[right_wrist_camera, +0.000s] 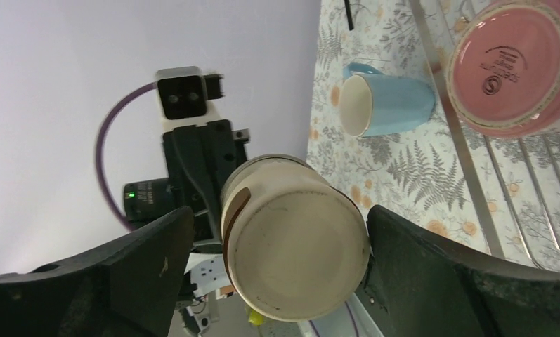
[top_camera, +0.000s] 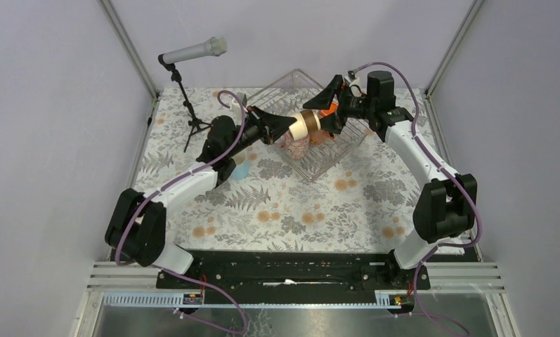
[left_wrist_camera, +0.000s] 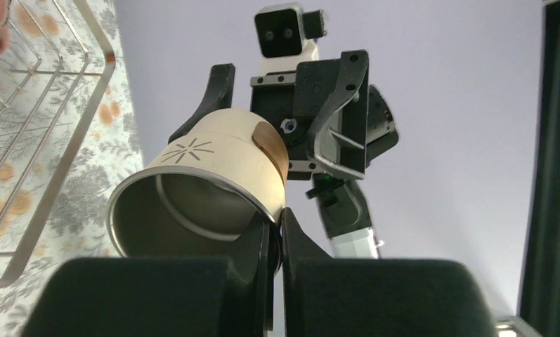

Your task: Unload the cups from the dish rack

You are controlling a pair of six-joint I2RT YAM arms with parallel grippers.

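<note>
We see a cream cup (top_camera: pixel 306 125) sideways in the air over the wire rack (top_camera: pixel 339 156), a pink mug (top_camera: pixel 296 147) and orange mug (top_camera: pixel 324 137) inside, a blue mug (right_wrist_camera: pixel 386 105) beside it.

Overhead camera looks down from behind the arm bases over the whole floral-patterned table (top_camera: pixel 298 210); the wrist cameras face each other, close in — both sharing the cream, brown-banded metal-lined cup (right_wrist_camera: pixel 291 246).

Microphone stand (top_camera: pixel 182 92) left of dish rack (top_camera: pixel 340 157)

1 tripod microphone (top_camera: pixel 192 51) — floral tablecloth (top_camera: pixel 298 210)
</note>
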